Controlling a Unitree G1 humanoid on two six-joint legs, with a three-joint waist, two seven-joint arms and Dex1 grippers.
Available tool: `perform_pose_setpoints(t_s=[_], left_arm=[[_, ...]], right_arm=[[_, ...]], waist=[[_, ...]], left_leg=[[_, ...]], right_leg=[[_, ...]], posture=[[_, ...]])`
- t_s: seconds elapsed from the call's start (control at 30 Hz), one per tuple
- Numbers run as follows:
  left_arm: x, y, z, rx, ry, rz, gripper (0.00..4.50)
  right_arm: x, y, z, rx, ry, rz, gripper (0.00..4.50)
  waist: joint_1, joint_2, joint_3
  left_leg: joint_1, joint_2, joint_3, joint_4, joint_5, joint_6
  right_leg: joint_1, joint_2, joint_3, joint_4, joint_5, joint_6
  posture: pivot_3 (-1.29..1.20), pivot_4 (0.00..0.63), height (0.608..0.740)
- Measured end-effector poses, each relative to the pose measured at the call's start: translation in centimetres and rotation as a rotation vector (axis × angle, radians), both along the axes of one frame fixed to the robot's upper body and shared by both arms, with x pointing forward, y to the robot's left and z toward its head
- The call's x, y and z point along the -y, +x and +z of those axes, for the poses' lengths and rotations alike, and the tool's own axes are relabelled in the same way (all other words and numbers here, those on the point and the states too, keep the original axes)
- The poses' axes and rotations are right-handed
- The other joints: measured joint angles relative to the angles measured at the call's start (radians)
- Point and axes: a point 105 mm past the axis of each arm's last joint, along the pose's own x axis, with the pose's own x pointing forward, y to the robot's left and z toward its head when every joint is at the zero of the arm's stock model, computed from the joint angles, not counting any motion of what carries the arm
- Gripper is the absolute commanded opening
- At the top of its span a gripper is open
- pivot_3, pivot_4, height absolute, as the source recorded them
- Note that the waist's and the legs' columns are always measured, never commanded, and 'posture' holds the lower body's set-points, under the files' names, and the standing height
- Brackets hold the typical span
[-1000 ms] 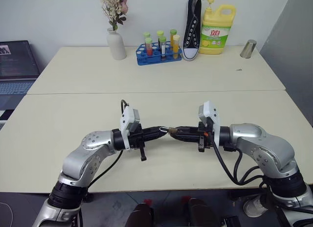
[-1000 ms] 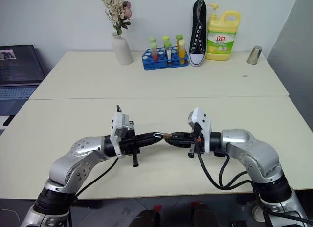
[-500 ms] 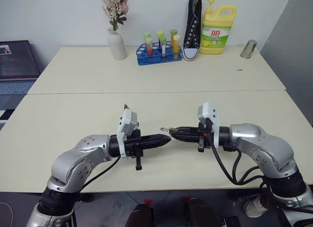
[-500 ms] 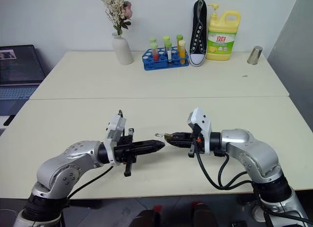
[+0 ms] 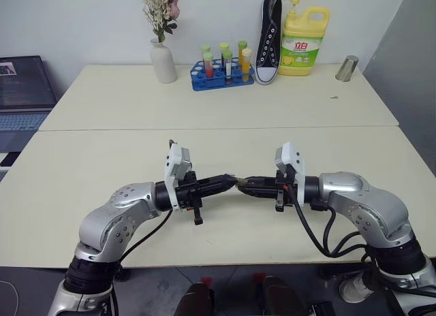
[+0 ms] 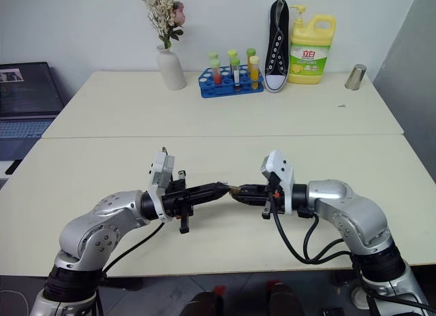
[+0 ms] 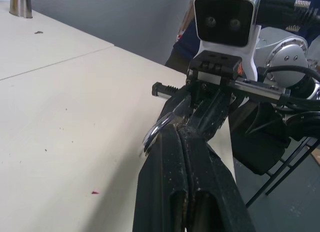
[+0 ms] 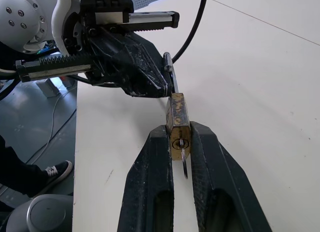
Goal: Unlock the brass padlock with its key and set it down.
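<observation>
Over the middle of the near desk, the two hands are meeting tip to tip in mid-air. The right hand [image 8: 180, 142] is pinching the brass padlock [image 8: 177, 123] by its body between both fingers, and the key [image 8: 184, 162] is sticking out of the keyhole on the end facing back toward that wrist. The left hand [image 7: 176, 134] is squeezed fully shut, and its tips are sitting right at the silver shackle; it's just pressing against the shackle from outside, not pinching the wire.

My take on the step: it's pushing the shackle with the left hand's shut fingertips. To do that well, the right hand should be keeping the lock dead steady while the left is pushing the shackle with its fingertips shut, since the thing is tiny and could easily pop out. Whether the key has been turned, I can't tell.

Room-wise, it's two pale desks pushed together. Along the back are a white vase of dried flowers [image 5: 162, 60], a blue test tube rack [image 5: 221, 74], a black sneaker [image 5: 268, 37] propped upright, a yellow detergent jug [image 5: 303, 40] and a metal cup [image 5: 346, 68]. A laptop [image 5: 24, 91] is sitting off to the left.
</observation>
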Motion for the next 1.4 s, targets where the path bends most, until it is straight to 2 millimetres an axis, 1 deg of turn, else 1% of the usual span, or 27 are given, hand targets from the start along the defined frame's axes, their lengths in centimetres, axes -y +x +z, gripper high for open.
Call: perform_pose_setpoints(t_s=[0.13, 0.23, 0.3, 0.37, 0.43, 0.5, 0.53, 0.6, 0.63, 0.7, 0.8, 0.97, 1.0, 1.13, 1.23, 1.33, 1.37, 1.4], left_arm=[[-0.1, 0.1, 0.0, 0.009, 0.004, 0.006, 0.0], [-0.3, 0.4, 0.0, 0.062, 0.039, 0.028, 0.0], [-0.6, 0.5, 0.1, 0.147, 0.093, 0.048, 0.0], [-1.1, 0.5, 0.4, 0.275, 0.159, 0.062, 0.0], [-1.2, 0.1, 0.5, 0.414, 0.24, 0.033, 0.0], [-1.4, -0.4, 0.0, 0.533, 0.314, -0.009, 0.37], [-1.7, -0.7, -0.7, 0.611, 0.375, -0.047, 0.54], [-2.5, -1.0, -1.9, 0.679, 0.448, -0.087, 1.08], [-2.8, -1.1, -2.6, 0.695, 0.475, -0.11, 1.42], [-2.9, -1.4, -3.1, 0.695, 0.479, -0.135, 2.02], [-3.0, -1.8, -3.2, 0.704, 0.483, -0.164, 2.89], [-3.3, -1.7, -3.6, 0.704, 0.488, -0.167, 4.41], [-3.2, -1.7, -3.6, 0.713, 0.487, -0.167, 4.5], [-2.9, -2.0, -3.8, 0.726, 0.475, -0.177, 4.5], [-2.9, -2.2, -4.3, 0.707, 0.475, -0.181, 4.5], [-2.8, -2.1, -4.5, 0.681, 0.461, -0.156, 4.5], [-2.8, -2.1, -4.6, 0.671, 0.459, -0.151, 4.5], [-2.8, -1.9, -4.6, 0.654, 0.454, -0.136, 4.5]], right_arm=[[0.0, 0.0, 0.0, -0.001, 0.0, 0.0, 0.12], [0.1, 0.0, -0.1, -0.004, -0.003, -0.004, 0.12], [0.2, 0.0, -0.3, -0.009, -0.007, -0.011, 0.12], [0.3, -0.1, -0.6, -0.018, -0.009, -0.014, 0.12], [0.4, 0.0, -0.7, -0.029, -0.013, -0.016, 0.12], [0.6, 0.1, -1.0, -0.054, -0.018, -0.024, 0.12], [0.9, 0.2, -1.4, -0.094, -0.019, -0.034, 0.12], [1.4, 0.5, -2.2, -0.161, -0.028, -0.053, 0.12], [1.7, 0.6, -2.6, -0.196, -0.043, -0.065, 0.12], [2.1, 0.7, -3.1, -0.236, -0.064, -0.076, 0.12], [2.0, 0.9, -3.4, -0.284, -0.083, -0.063, 0.12], [1.5, 1.7, -4.6, -0.367, -0.128, -0.046, 0.12], [1.2, 2.1, -5.0, -0.377, -0.141, -0.049, 0.12], [0.6, 3.4, -5.9, -0.409, -0.178, -0.068, 0.12], [0.8, 4.3, -6.2, -0.407, -0.207, -0.086, 0.12], [1.5, 5.0, -6.8, -0.404, -0.243, -0.11, 0.12], [1.7, 5.1, -7.0, -0.396, -0.257, -0.114, 0.84], [1.8, 5.2, -7.0, -0.384, -0.265, -0.115, 1.12]], waist=[[0.0, 0.0, 0.0], [0.0, 0.0, 0.0], [0.0, 0.0, 0.0], [0.0, 0.0, 0.0], [0.0, 0.0, 0.0], [0.0, 0.0, 0.0], [0.0, 0.0, 0.0], [0.001, 0.0, 0.0], [0.001, 0.0, 0.0], [0.003, 0.0, 0.0], [0.0, 0.0, 0.0], [-0.001, 0.001, 0.0], [-0.002, 0.001, 0.0], [-0.001, 0.001, 0.0], [-0.001, 0.001, 0.0], [-0.001, 0.001, 0.0], [-0.001, 0.001, 0.0], [-0.001, 0.001, 0.0]], left_leg=[[0.0, 0.0, 0.0, 0.0, 0.0, 0.0], [0.0, 0.0, 0.0, 0.0, 0.0, 0.0], [0.0, 0.0, 0.0, 0.0, 0.0, 0.0], [0.0, 0.0, 0.0, 0.0, 0.002, -0.003], [0.0, 0.0, 0.0, -0.001, 0.002, -0.004], [0.0, 0.0, 0.001, -0.001, 0.002, -0.004], [0.0, 0.0, 0.001, -0.001, 0.002, -0.004], [0.0, 0.0, 0.001, -0.001, 0.002, -0.003], [0.0, 0.0, 0.0, -0.001, 0.0, 0.0], [-0.001, 0.0, 0.0, -0.001, 0.0, 0.0], [-0.001, 0.0, 0.0, -0.001, 0.0, 0.0], [0.0, 0.0, 0.0, -0.001, 0.0, 0.0], [0.0, 0.0, 0.0, -0.001, 0.0, 0.0], [0.0, 0.0, 0.0, -0.001, 0.0, 0.0], [0.0, 0.0, 0.0, -0.001, 0.0, 0.0], [0.0, 0.0, 0.0, -0.001, 0.0, 0.0], [0.0, 0.0, 0.0, -0.001, 0.0, 0.0], [0.0, 0.0, 0.0, -0.001, 0.0, 0.0]], right_leg=[[0.0, 0.0, 0.0, 0.0, 0.0, 0.0], [0.0, 0.0, 0.0, 0.0, 0.0, 0.0], [0.0, 0.0, 0.0, -0.001, 0.0, 0.0], [0.0, 0.0, 0.0, -0.001, 0.0, 0.0], [0.0, 0.0, 0.0, -0.002, 0.0, 0.0], [0.0, 0.0, 0.0, -0.002, 0.0, 0.0], [0.0, 0.0, 0.0, -0.002, 0.0, 0.0], [0.0, 0.0, 0.0, -0.003, 0.0, 0.0], [0.0, 0.0, 0.0, -0.003, 0.0, 0.0], [0.0, -0.001, 0.0, -0.003, 0.0, 0.0], [0.0, -0.001, 0.0, -0.003, 0.0, 0.0], [0.0, 0.0, -0.001, -0.002, 0.0, 0.0], [0.0, 0.0, 0.0, -0.002, 0.0, 0.0], [0.0, 0.0, 0.0, -0.002, 0.0, 0.0], [0.0, 0.0, 0.0, -0.002, 0.0, 0.0], [0.0, 0.0, 0.0, -0.002, 0.0, 0.0], [0.0, 0.0, 0.0, -0.002, 0.0, 0.0], [0.0, 0.0, 0.0, -0.002, 0.0, 0.0]], posture=[[0.0, 0.15, 0.74], [0.0, 0.15, 0.74], [0.0, 0.15, 0.74], [0.0, 0.15, 0.74], [0.0, 0.15, 0.74], [0.0, 0.15, 0.74], [0.0, 0.15, 0.74], [0.0, 0.15, 0.74], [0.0, 0.15, 0.74], [0.0, 0.15, 0.74], [0.0, 0.15, 0.74], [0.0, 0.15, 0.74], [0.0, 0.15, 0.74], [0.0, 0.15, 0.74], [0.0, 0.15, 0.74], [0.0, 0.15, 0.74], [0.0, 0.15, 0.74], [0.0, 0.15, 0.74]])
